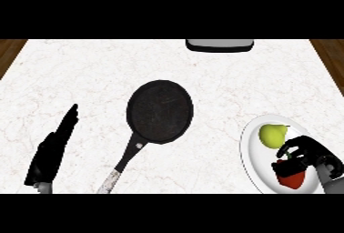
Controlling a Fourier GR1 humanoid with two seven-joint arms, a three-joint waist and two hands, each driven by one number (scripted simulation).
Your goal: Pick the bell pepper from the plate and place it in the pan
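Observation:
A red bell pepper [293,180] lies on the white plate [252,157] at the lower right, beside a yellow-green fruit [273,135]. My right hand [306,154] is over the pepper with its fingers curled round its top, hiding part of it. The black pan [160,111] sits in the middle of the counter, its handle [121,168] pointing toward the lower left. My left hand [52,150] rests open at the lower left, fingers straight, well apart from the pan.
A grey and black appliance [220,44] stands at the counter's far edge. The marble counter [80,82] ends at wooden strips at the far left and right.

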